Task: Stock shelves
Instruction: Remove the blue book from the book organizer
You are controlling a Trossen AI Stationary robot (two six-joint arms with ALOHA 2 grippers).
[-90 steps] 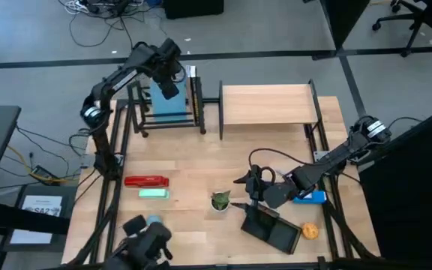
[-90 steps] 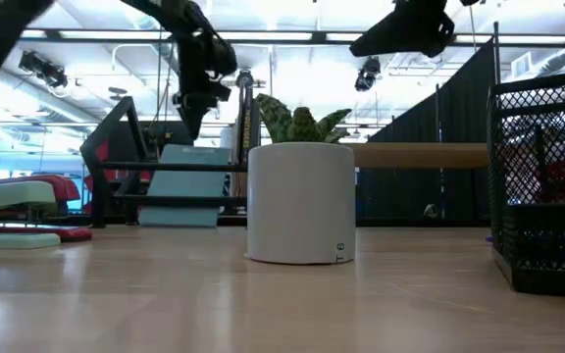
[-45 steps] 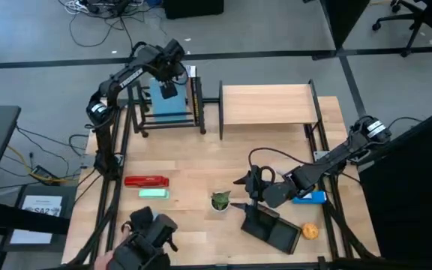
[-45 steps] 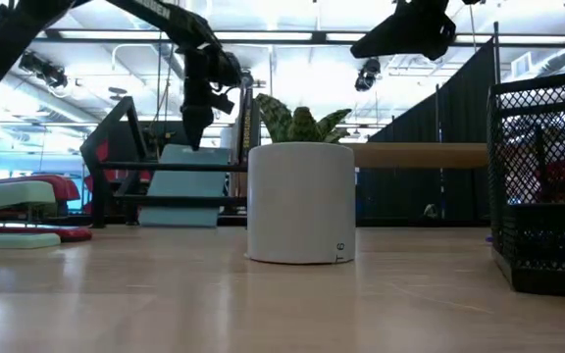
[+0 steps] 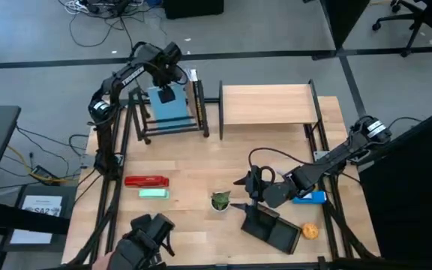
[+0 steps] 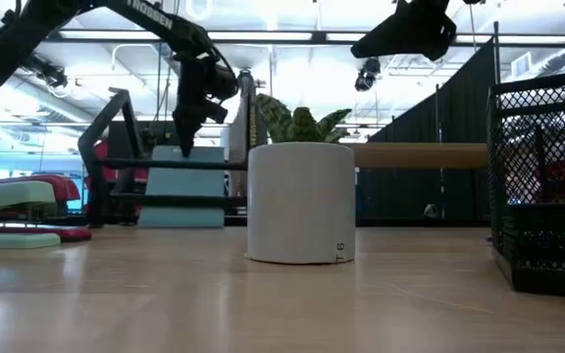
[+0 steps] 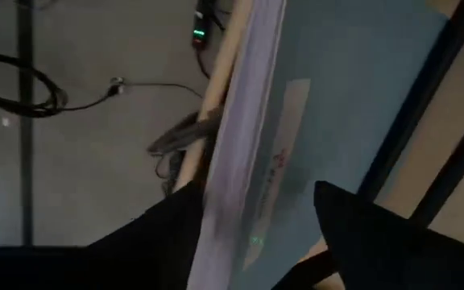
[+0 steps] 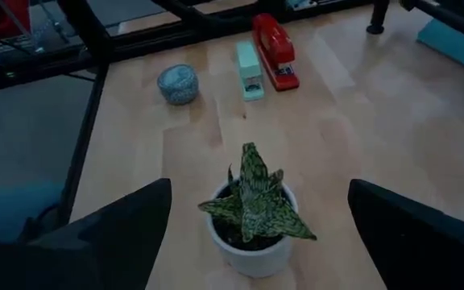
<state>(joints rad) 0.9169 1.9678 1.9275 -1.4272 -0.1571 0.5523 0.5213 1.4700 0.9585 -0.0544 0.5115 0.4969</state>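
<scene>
Shelves stand along the worktop's far edge: the black metal-tube rack (image 5: 169,105) near the far-left corner, the wood-board shelf (image 5: 267,104) just right of it. A light-blue book (image 5: 169,103) and a thin upright item already sit in the rack; the wood shelf's top board is bare. The left hand (image 5: 166,93) hangs over the book, fingers spread either side of it. Unstocked at the near-left: red stapler (image 5: 146,181), mint stapler (image 5: 154,193), small tin (image 8: 176,83). The potted plant (image 5: 220,200) sits mid-front, the right hand (image 5: 248,192) wide just beside it. Most stocking looks undone.
</scene>
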